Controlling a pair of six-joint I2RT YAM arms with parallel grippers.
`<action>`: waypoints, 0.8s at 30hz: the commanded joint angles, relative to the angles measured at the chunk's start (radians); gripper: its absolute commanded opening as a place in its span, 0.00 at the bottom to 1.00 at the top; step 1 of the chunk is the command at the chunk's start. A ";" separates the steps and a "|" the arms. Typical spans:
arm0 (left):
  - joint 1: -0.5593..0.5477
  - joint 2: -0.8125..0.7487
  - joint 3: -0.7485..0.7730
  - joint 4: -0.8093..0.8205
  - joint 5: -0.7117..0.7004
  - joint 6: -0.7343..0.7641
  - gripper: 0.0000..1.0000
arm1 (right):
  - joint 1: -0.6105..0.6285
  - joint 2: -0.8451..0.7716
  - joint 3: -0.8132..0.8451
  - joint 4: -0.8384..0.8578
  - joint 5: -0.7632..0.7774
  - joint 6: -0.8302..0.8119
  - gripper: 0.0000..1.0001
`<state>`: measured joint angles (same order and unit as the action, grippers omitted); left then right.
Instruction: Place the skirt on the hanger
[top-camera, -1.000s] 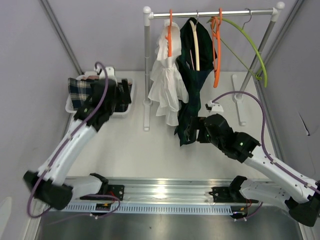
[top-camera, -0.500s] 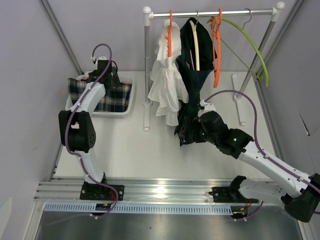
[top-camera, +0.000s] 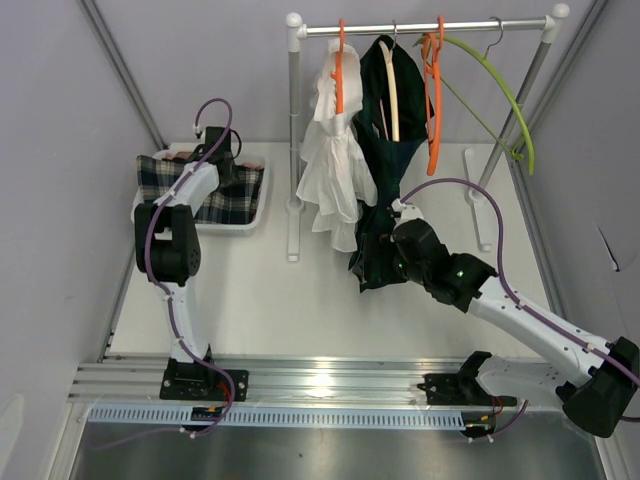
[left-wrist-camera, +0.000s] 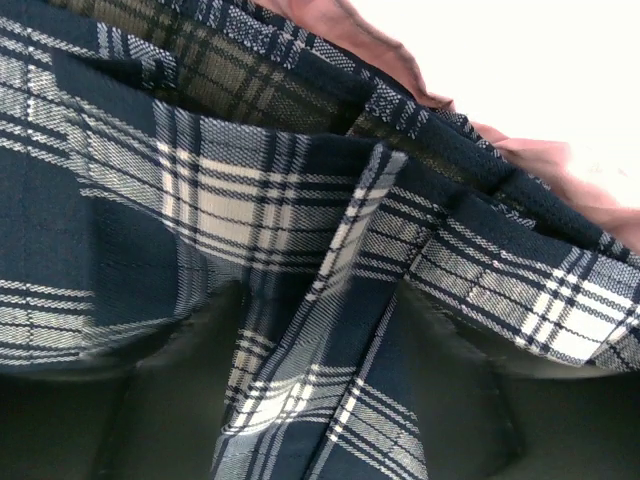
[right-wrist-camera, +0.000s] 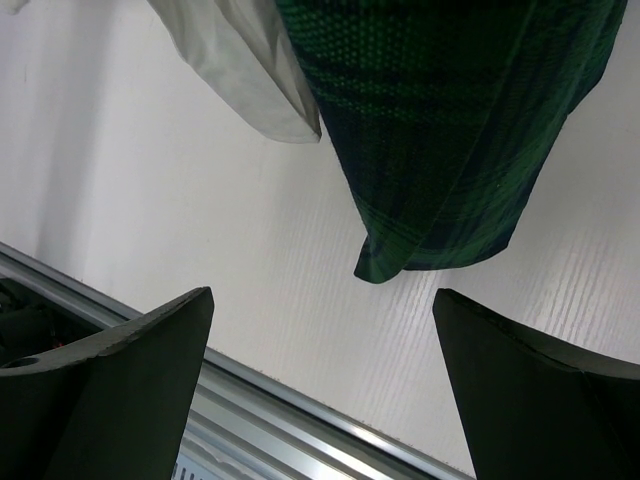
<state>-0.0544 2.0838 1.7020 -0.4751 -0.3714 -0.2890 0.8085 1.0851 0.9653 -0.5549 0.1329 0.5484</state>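
Observation:
A navy and white plaid skirt (top-camera: 175, 185) lies bunched in a white basket (top-camera: 225, 228) at the back left. My left gripper (top-camera: 226, 165) is pressed down into it. In the left wrist view the skirt (left-wrist-camera: 250, 190) fills the frame. My left gripper (left-wrist-camera: 320, 400) is closing, with a raised fold between its dark fingers (left-wrist-camera: 170, 400). My right gripper (top-camera: 375, 262) is open and empty beside the hem of a dark green plaid skirt (top-camera: 385, 150) hanging on a cream hanger (top-camera: 391, 95). That hem (right-wrist-camera: 450, 130) shows above my right gripper (right-wrist-camera: 325, 370).
The rack bar (top-camera: 460, 25) also holds a white garment (top-camera: 330, 170) on an orange hanger (top-camera: 339, 70), a bare orange hanger (top-camera: 434, 100) and a green hanger (top-camera: 505, 95). A pink cloth edge (left-wrist-camera: 400, 75) lies under the plaid skirt. A metal rail (top-camera: 320, 385) runs along the near edge.
My left arm has swung down and reached further back, bringing its gripper down onto the plaid skirt in the basket. My right gripper has crept left toward the green skirt's hem.

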 joint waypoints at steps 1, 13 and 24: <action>0.010 0.001 0.039 0.013 0.012 -0.015 0.57 | -0.008 -0.004 0.006 0.041 -0.016 -0.018 1.00; 0.008 -0.214 0.065 -0.031 0.049 -0.009 0.00 | -0.011 -0.016 0.006 0.041 -0.022 -0.016 0.99; -0.120 -0.488 0.068 -0.091 0.065 0.076 0.00 | -0.012 0.018 0.009 0.082 -0.038 -0.025 0.99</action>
<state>-0.1055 1.6585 1.7454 -0.5697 -0.3264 -0.2531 0.8009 1.0908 0.9634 -0.5190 0.1123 0.5442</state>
